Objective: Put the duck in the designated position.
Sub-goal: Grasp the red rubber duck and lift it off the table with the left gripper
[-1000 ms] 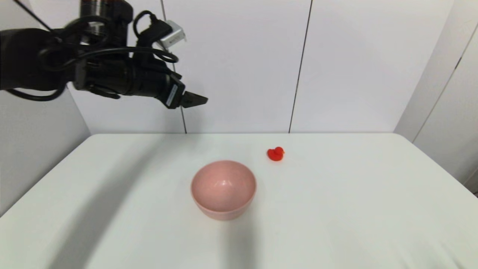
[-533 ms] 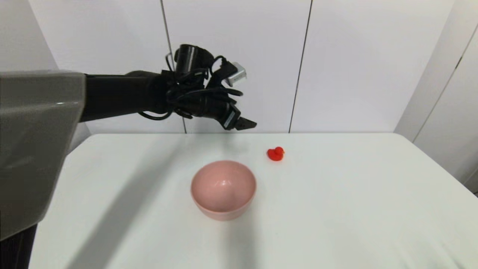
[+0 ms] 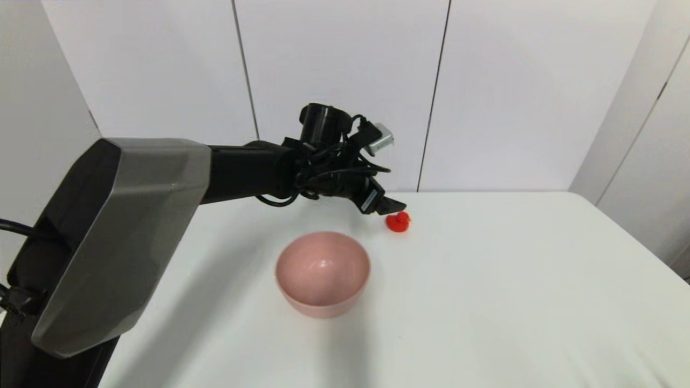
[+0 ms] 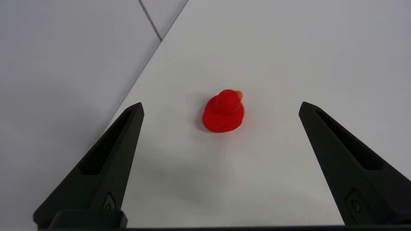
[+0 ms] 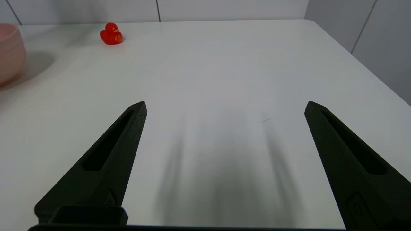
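Our left gripper (image 3: pixel 396 205) is swinging down toward the red rubber duck (image 3: pixel 398 222).
Fingers spread wide, nothing grabbed yet; we'd say the pick-up comes next.

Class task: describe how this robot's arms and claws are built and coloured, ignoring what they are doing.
The left arm has a grey angular shell, then a black forearm wrapped in looping black cables, with a silver connector block on top. The left claw and right claw each have two long, tapering matte black fingers with slotted inner faces.

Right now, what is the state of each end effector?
Left end effector: open, empty, near the small red rubber duck.
Right end effector: open, empty.
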{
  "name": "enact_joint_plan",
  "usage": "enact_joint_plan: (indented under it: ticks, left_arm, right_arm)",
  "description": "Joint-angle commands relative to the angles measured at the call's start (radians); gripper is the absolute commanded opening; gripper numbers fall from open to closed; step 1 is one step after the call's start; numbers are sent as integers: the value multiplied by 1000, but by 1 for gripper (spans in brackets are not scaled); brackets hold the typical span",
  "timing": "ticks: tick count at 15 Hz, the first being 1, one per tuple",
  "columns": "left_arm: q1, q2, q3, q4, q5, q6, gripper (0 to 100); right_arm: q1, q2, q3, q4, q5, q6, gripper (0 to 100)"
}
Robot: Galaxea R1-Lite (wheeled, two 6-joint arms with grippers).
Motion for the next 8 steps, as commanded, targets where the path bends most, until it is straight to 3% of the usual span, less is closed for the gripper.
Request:
enact_joint_plan:
  ticks: [1, 8]
  left_arm:
    - [-49, 50, 0, -57, 1, -52, 100]
    - [-81, 125, -11, -85, 1, -49, 100]
  right_arm:
    - [0, 1, 0, 0, 0, 1, 100]
    - [0, 1, 0, 0, 0, 1, 100]
